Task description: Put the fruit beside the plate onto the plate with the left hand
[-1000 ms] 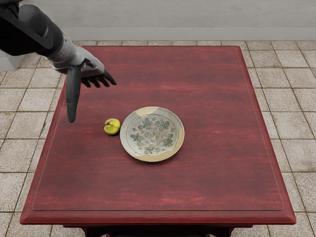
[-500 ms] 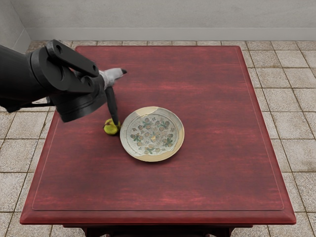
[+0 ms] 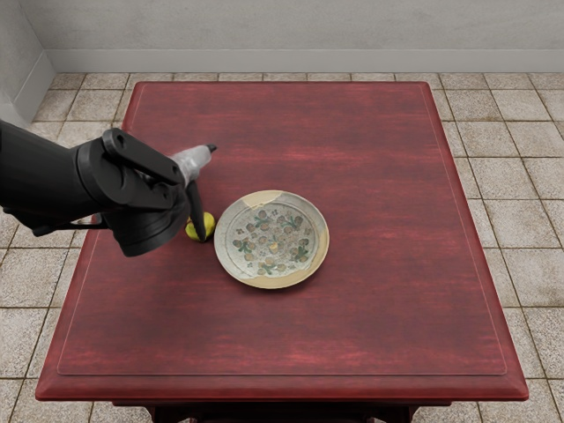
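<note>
Compared with half a second ago, the left arm has dropped lower in the head view, and its bulky black forearm now covers the counter (image 3: 397, 176) at the plate's 9 o'clock. A second ago it hung well off toward 10 o'clock, clear of the fruit. The fruit and plate lie where they lay in both earlier frames.

The left robot hand (image 3: 195, 185) sits at the end of that forearm, which enters from the picture's 9 o'clock edge. Its grey upper part points toward 1 o'clock, and a dark slim part of it runs down toward 6 o'clock, across the front of the fruit (image 3: 209, 226). Only slivers of the yellow-green fruit show on either side of this dark part. The forearm hides most of the robot hand, so I cannot tell whether it is released, clenched or grasping the fruit.

The fruit rests on the counter just beside the plate (image 3: 321, 238), at the plate's 9 o'clock, close to the rim and not on it. The plate is round, with a tan rim and a floral pattern, and lies flat a little toward 8 o'clock from the centre of the red-brown counter.
</note>
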Controlling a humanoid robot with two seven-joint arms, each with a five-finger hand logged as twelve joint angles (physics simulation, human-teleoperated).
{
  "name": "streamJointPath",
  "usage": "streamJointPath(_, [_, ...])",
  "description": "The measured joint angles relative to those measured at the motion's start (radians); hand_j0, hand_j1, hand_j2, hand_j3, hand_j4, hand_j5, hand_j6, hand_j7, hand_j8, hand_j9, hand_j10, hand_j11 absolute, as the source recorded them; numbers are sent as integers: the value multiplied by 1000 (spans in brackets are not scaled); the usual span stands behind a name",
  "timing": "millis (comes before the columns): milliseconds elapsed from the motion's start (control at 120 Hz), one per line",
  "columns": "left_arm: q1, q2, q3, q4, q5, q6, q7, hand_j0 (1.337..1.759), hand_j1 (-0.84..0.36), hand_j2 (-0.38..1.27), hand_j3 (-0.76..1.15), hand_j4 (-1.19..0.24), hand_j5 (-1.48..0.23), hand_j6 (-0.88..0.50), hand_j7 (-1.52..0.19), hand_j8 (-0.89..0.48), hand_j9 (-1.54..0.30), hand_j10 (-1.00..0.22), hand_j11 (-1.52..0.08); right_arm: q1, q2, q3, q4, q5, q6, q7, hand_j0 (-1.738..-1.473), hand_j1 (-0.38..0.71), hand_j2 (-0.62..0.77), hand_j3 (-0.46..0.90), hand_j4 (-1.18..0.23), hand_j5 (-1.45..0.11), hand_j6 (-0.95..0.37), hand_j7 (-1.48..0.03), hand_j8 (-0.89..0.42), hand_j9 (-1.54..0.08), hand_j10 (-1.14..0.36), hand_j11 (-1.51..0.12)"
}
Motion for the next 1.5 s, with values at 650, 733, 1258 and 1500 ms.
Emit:
streamJointPath(650, [33, 0, -22, 1, 48, -7, 0, 1658, 337, 2, 0, -11, -14, -11, -14, -11, -14, -11, -14, 0, 0, 0, 0, 0, 0, 0, -1658, -335, -2, 0, -11, -15, -11, -15, -11, -15, -11, -15])
streamJointPath(733, [39, 0, -13, 1, 46, -7, 0, 1658, 335, 3, 0, -12, -15, -12, -15, -12, -15, -12, -15, 0, 0, 0, 0, 0, 0, 0, -1658, -335, -2, 0, -11, -15, -11, -15, -11, -15, -11, -15])
streamJointPath(1258, [85, 0, 7, 9, 59, -7, 1, 1658, 334, 3, 0, -13, -17, -13, -17, -13, -17, -13, -17, 0, 0, 0, 0, 0, 0, 0, -1658, -335, -2, 0, -11, -15, -11, -15, -11, -15, -11, -15])
streamJointPath(1500, [81, 0, 1, 11, 68, -7, 2, 1658, 334, 3, 0, -13, -17, -13, -17, -13, -17, -13, -17, 0, 0, 0, 0, 0, 0, 0, -1658, -335, -2, 0, -11, -15, -11, -15, -11, -15, -11, -15])
